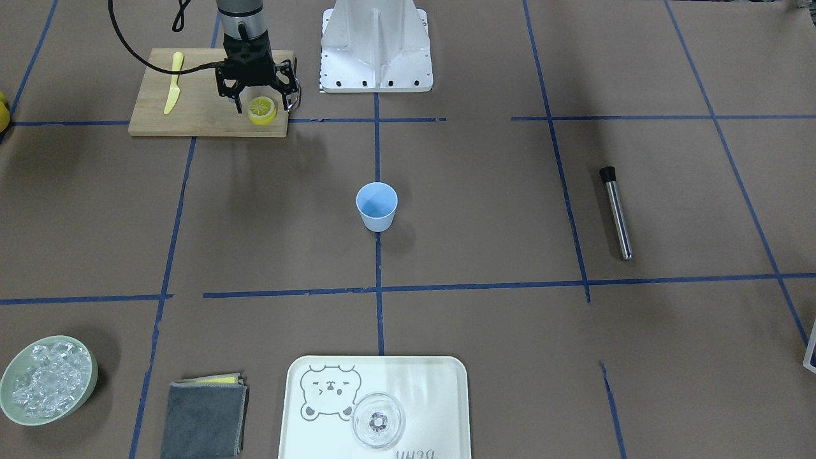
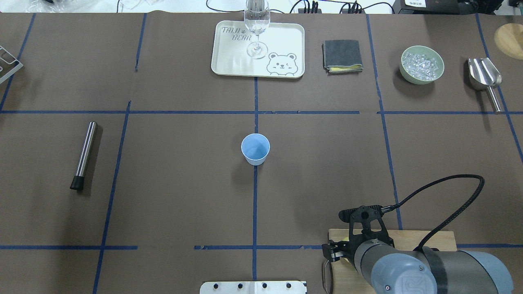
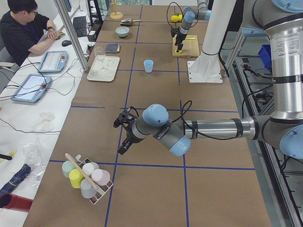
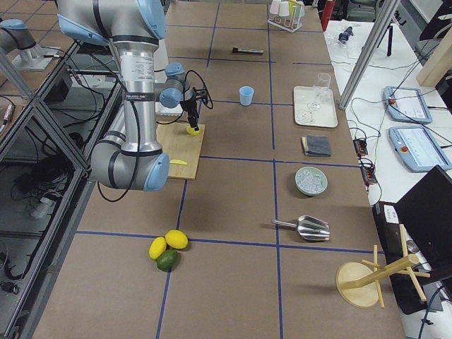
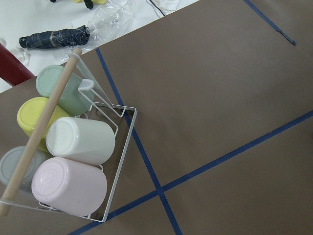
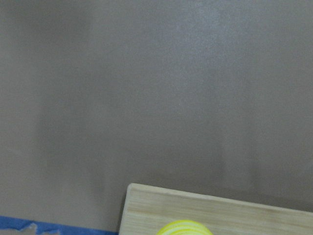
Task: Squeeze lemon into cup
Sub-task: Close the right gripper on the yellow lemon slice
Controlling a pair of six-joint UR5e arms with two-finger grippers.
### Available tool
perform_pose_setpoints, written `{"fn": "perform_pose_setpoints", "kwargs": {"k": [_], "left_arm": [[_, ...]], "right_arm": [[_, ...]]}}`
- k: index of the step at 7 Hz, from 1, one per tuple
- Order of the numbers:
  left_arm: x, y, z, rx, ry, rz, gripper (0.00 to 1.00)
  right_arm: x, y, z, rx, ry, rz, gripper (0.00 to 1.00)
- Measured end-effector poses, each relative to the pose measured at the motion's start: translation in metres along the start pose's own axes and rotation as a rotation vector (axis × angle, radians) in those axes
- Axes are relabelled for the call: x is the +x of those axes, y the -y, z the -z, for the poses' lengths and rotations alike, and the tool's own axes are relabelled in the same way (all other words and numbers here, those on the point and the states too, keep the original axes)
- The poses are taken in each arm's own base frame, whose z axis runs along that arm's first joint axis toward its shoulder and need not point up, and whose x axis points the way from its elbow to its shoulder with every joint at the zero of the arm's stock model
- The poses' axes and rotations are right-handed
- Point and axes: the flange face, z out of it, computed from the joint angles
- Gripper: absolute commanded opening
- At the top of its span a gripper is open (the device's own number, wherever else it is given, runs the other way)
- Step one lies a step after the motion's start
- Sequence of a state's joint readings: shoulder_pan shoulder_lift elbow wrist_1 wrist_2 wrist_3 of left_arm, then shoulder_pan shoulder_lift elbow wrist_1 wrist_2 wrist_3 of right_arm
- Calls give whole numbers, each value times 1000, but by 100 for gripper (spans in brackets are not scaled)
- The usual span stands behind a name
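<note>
The lemon [image 1: 262, 109], a thick yellow piece with its pale cut face showing, lies on the wooden cutting board [image 1: 191, 115]. My right gripper [image 1: 263, 105] hangs over it, open, one finger on each side of it; whether the fingers touch it I cannot tell. The lemon's top edge shows at the bottom of the right wrist view [image 6: 185, 228]. The light-blue cup [image 1: 376, 207] stands upright and empty at the table's centre [image 2: 255, 149], well away from the board. My left gripper [image 3: 120, 137] shows only in the exterior left view, near a mug rack, and it is open.
A yellow plastic knife [image 1: 173, 83] lies on the board. A steel muddler [image 1: 617, 213], a bear tray [image 1: 446, 382] with a clear glass [image 1: 378, 421], a grey cloth [image 1: 204, 417] and a green bowl of ice [image 1: 48, 379] sit around the table. A rack of mugs [image 5: 73, 156] lies below the left wrist.
</note>
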State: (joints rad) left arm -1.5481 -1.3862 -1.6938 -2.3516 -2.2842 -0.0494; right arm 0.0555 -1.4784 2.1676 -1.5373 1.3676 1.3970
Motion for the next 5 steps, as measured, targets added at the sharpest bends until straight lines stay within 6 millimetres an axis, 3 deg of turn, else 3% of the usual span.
{"fn": "perform_pose_setpoints", "kwargs": {"k": [5], "left_arm": [[0,2,0,1,-3,1,100]], "right_arm": [[17,-8,-12,7,44,-11,100]]}}
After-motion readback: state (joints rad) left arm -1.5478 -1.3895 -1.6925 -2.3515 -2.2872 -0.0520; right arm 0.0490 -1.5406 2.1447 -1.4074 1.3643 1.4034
